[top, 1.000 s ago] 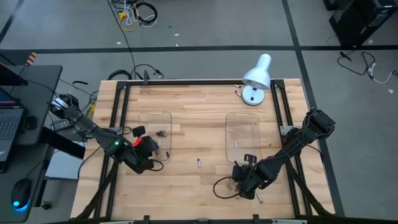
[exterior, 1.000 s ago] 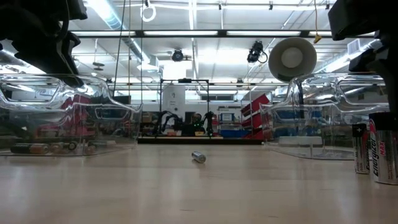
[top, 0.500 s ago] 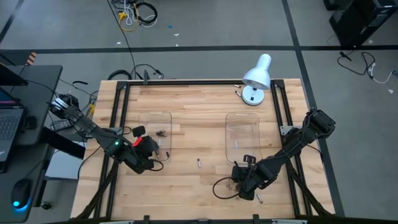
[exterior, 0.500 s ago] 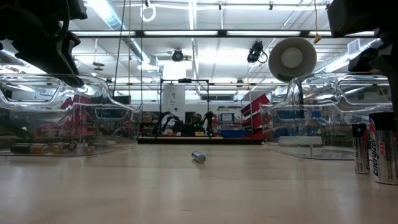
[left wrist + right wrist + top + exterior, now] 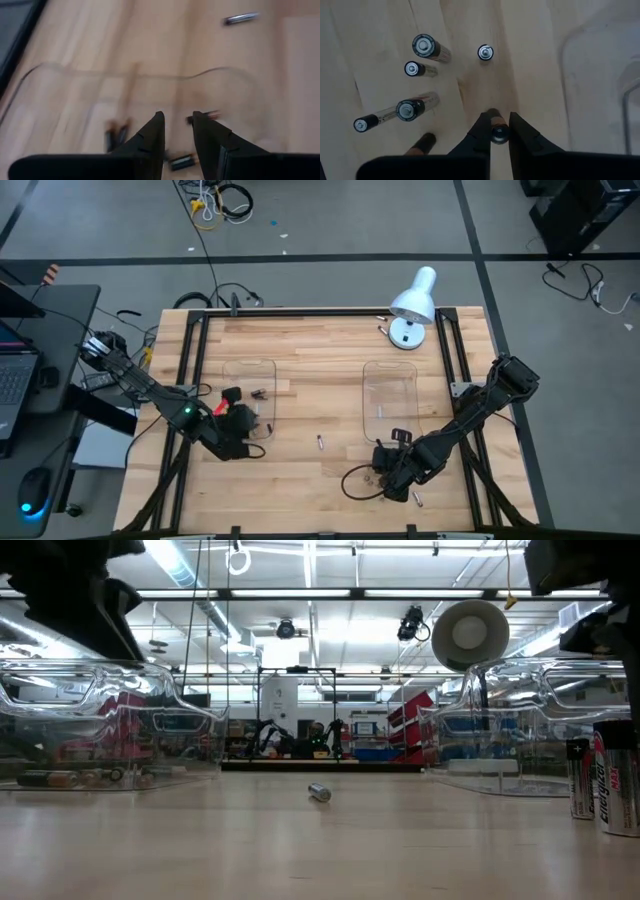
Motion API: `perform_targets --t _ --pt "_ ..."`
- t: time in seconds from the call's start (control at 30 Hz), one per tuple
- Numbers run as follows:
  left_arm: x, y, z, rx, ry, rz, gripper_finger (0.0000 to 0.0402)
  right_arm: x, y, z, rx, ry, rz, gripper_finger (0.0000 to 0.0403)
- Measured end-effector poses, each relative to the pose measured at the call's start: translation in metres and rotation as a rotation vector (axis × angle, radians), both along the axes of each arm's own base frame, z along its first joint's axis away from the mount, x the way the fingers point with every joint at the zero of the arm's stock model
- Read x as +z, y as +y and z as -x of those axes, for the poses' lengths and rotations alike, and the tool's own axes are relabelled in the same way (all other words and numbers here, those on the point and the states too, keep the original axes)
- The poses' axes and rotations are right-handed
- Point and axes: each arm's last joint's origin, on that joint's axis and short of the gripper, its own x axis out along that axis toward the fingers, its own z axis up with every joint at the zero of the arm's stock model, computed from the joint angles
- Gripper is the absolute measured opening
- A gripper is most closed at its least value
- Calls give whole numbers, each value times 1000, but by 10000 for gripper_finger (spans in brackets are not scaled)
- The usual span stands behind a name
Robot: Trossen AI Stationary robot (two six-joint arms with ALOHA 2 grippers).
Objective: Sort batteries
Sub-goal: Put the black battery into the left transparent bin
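Right gripper (image 5: 499,131) clamped on small upright dark cylindrical battery (image 5: 498,133), near-right table area. Left gripper (image 5: 178,131) w/ fingers apart, nothing between, above left clear plastic tray (image 5: 248,370).

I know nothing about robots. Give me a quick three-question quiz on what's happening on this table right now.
1. True or false: the right gripper is shut on a battery.
2. Which clear tray already holds batteries: A, the left tray, or B, the right tray?
3. Fill in: the lone battery lies on bare wood ____ the two trays.

Key: 1 true. 2 A, near the left gripper. 3 between.
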Motion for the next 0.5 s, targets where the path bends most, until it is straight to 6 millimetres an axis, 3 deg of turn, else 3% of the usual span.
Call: perform_targets --t 0.3,0.5 --pt "10 -10 -13 -181 -108 -30 99 39 5 -9 2 -47 80 28" --pt "16 -18 -23 -245 -254 -13 99 78 12 -26 57 -282 183 29"
